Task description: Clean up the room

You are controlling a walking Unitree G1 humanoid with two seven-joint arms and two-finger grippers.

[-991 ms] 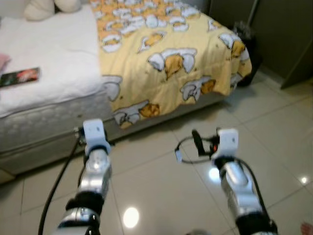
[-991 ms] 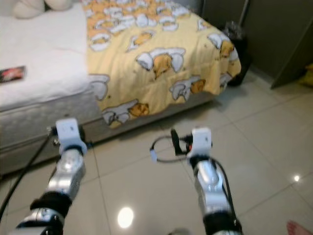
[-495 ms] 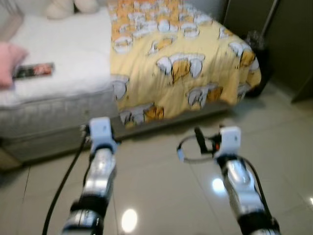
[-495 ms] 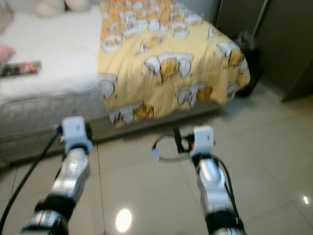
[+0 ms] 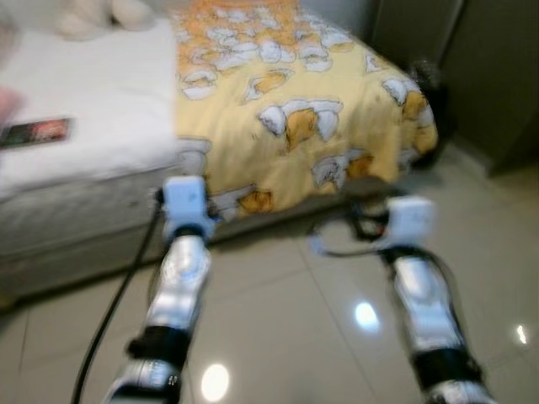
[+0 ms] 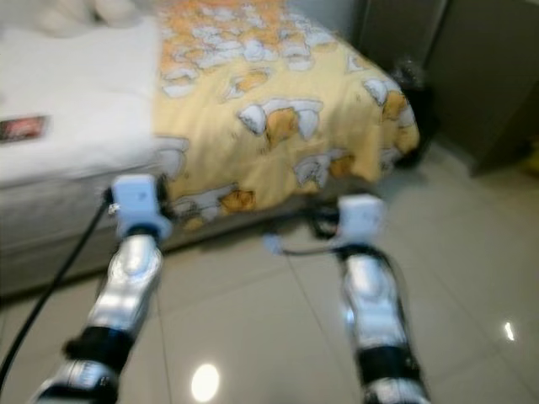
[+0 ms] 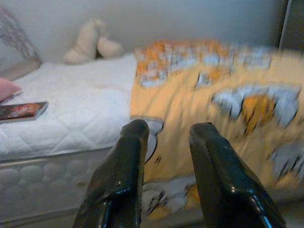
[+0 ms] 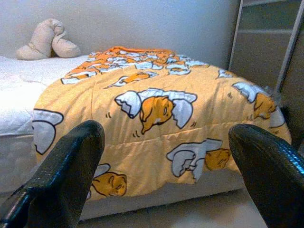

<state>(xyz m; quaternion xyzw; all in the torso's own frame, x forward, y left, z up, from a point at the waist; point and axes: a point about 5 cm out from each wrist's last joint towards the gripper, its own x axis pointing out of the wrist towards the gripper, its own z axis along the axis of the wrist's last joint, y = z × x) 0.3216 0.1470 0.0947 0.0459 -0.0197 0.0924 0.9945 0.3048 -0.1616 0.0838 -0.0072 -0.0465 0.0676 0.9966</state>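
Bed (image 5: 101, 160) stood just ahead, yellow blanket (image 5: 286, 109) hanging off its side, a book (image 5: 34, 132) on the white mattress. Left gripper (image 7: 166, 142) held nothing, fingers slightly parted; right gripper (image 8: 166, 156) gaped wide, empty. Walking on blurred, I judged an arm might snag the blanket. A dark bin showed past the foot of the bed.

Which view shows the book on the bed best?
Left wrist view: the book lies flat on the white mattress, its dark red cover legible beside the left gripper. Both eye views show it too, small and blurred at the edge.
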